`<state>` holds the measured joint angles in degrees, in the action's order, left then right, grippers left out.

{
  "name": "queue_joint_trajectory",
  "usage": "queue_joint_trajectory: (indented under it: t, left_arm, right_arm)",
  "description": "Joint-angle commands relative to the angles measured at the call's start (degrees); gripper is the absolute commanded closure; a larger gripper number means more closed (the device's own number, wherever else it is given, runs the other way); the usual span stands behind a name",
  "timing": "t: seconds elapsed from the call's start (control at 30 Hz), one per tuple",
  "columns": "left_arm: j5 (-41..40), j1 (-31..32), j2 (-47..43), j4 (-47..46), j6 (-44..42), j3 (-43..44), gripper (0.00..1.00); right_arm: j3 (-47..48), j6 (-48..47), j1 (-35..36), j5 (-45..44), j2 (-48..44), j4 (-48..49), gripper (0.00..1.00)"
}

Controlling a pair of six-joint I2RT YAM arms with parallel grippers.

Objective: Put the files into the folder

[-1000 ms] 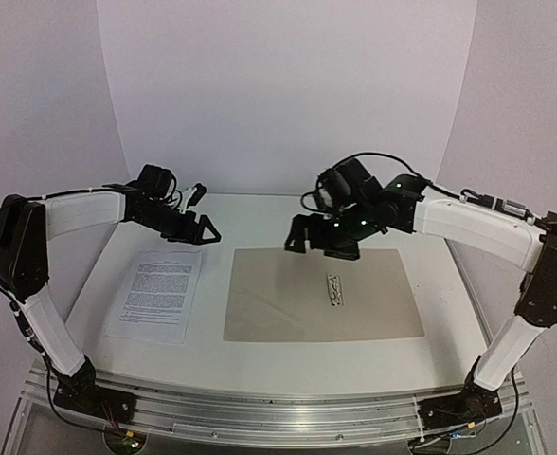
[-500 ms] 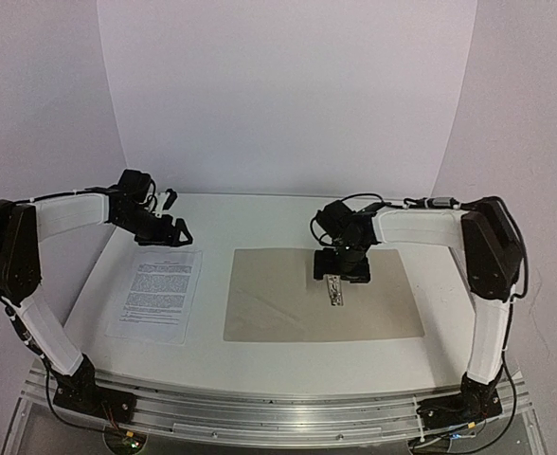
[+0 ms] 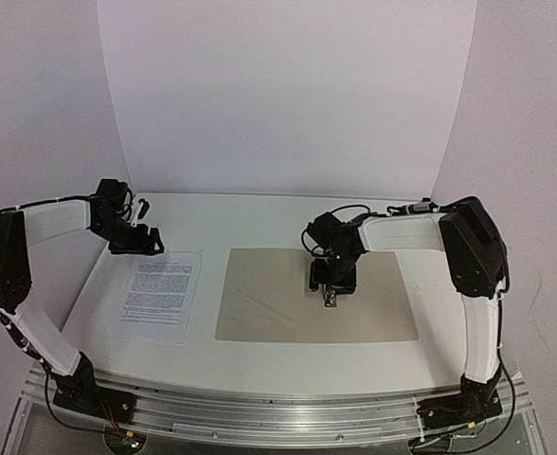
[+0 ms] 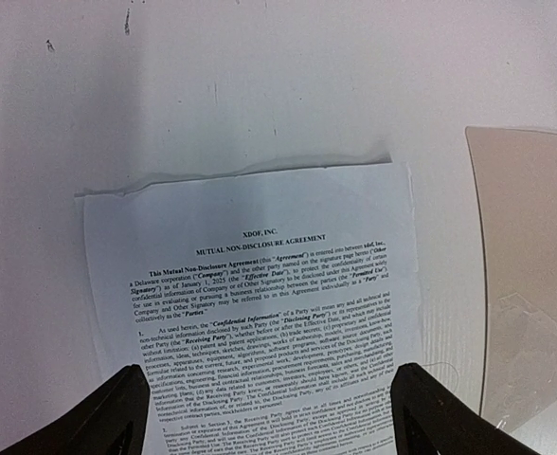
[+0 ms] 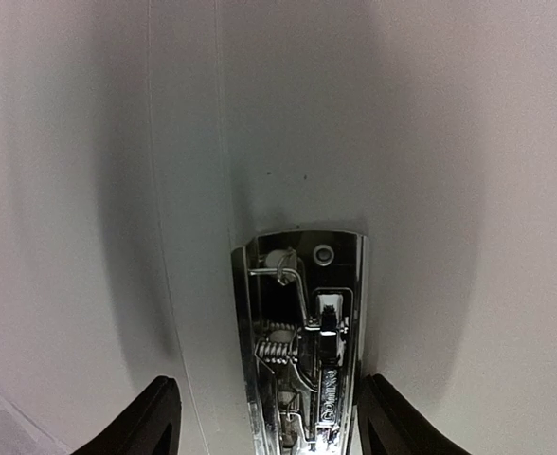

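White table (image 3: 260,355) bears a printed sheet (image 3: 157,296), long axis front-to-back, heading at the far end, lying left of and apart from the open tan folder (image 3: 269,303), long axis left-right. Only the right wrist view resolves the folder's metal clip (image 5: 302,351), straddled by the parted fingers of the right gripper (image 5: 271,422); the left gripper (image 4: 274,422), fingers spread, hovers over the sheet's far end.

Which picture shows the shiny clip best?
The right wrist view: the clip looks big and sharp, spring showing. The top view shows only a tiny bit poking out below the right gripper. The left wrist view misses it.
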<state>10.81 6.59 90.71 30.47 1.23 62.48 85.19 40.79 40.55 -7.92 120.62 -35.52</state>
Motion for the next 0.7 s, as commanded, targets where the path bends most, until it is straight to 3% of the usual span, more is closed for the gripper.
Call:
queue_joint_trajectory:
  t: [0.0,0.33,0.53,0.67]
  left_arm:
    - [-0.2,-0.1,-1.4,-0.8,-1.1,-0.1,0.11]
    - [-0.1,-1.6,0.9,3.3,-0.8,2.0,0.1]
    - [-1.6,-6.3,1.4,8.5,1.7,1.5,0.06]
    - [-1.6,-11.5,2.1,8.8,2.1,-0.5,0.06]
  right_arm:
    - [-0.7,2.9,1.4,1.4,-0.3,0.5,0.36]
    - [1.8,-0.7,1.4,-1.7,-2.6,-0.5,0.28]
    - [7.9,-2.0,1.8,-4.1,-6.1,-2.8,0.27]
    - [14.4,-3.2,5.7,-2.7,-5.3,-1.4,0.27]
